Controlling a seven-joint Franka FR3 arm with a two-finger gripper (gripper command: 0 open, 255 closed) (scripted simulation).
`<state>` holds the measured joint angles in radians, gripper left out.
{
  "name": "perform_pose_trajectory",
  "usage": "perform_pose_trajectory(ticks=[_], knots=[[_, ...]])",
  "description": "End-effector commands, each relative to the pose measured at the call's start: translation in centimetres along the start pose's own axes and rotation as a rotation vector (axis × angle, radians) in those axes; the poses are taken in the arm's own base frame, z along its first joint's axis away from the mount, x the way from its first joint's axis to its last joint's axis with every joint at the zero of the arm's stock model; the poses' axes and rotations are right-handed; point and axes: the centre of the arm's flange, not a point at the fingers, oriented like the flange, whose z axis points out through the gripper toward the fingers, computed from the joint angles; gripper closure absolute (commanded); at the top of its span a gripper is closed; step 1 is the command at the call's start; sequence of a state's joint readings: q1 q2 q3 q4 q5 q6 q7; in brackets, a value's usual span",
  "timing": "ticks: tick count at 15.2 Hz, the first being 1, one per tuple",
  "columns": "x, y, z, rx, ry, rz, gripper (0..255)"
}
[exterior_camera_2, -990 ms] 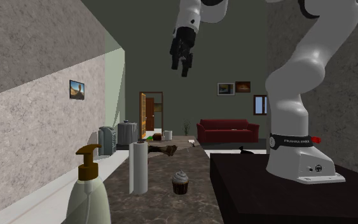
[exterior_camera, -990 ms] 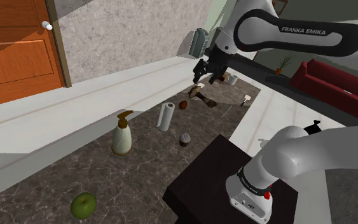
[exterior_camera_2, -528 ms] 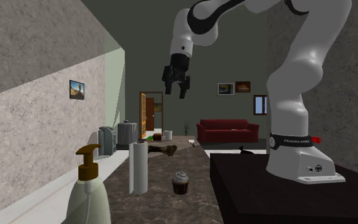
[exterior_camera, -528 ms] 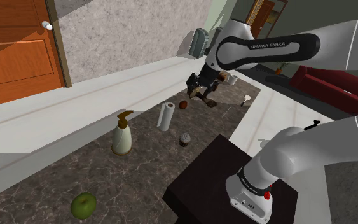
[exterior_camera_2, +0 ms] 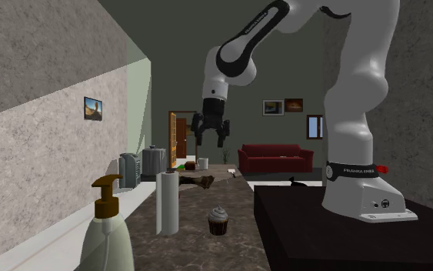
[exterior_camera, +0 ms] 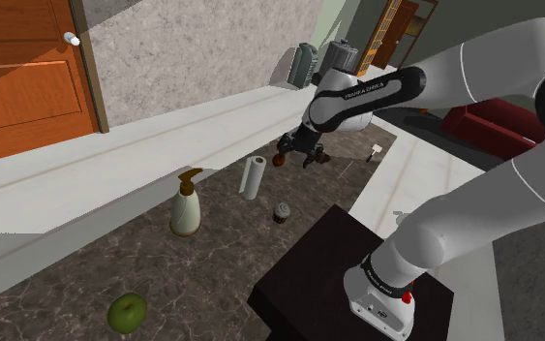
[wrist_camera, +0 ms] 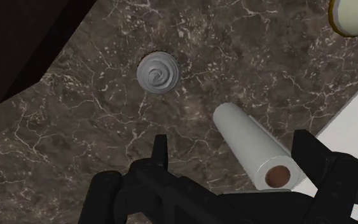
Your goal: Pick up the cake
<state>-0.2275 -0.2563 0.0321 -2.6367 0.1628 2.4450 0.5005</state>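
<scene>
Dark marbled stone makes up the long surface (exterior_camera: 164, 281), which runs along a speckled grey wall with one orange door (exterior_camera: 28, 68) at its near end. On it stands one cake (exterior_camera: 281, 213), a small cupcake in a dark case with a pale swirl on top, upright and just beside the corner of the black stand (exterior_camera: 299, 291). One white paper towel roll (exterior_camera: 252, 177) stands upright near the cake but apart from it, toward the wall. One cream soap dispenser (exterior_camera: 186, 205) with a tan pump sits farther along, and one green apple (exterior_camera: 126, 312) lies at the near end, well apart from the rest. Off the surface, by the wall beyond, are two large grey things (exterior_camera_2: 129, 171), perhaps a suitcase and a bin. One red sofa (exterior_camera_2: 274, 158) shows in the room beyond. The single claw (exterior_camera_2: 209, 140) hangs in the air above the surface, pointing down, its two black fingers (wrist_camera: 160, 149) spread wide and grasping nothing. From the wrist camera the cake lies beyond the fingertips, untouched, with the roll nearer them.
</scene>
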Motion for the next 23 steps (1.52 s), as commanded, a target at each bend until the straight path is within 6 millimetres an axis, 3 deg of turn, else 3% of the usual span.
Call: perform_pose_trajectory(ticks=[1, 16, 23], knots=[[0.6, 1.0, 2.6, -0.002, -0.010, 0.065, 0], [3.1, 7.5, 21.2, -0.016, -0.095, 0.529, 0], [3.0, 8.0, 24.8, -0.016, -0.095, 0.529, 0]])
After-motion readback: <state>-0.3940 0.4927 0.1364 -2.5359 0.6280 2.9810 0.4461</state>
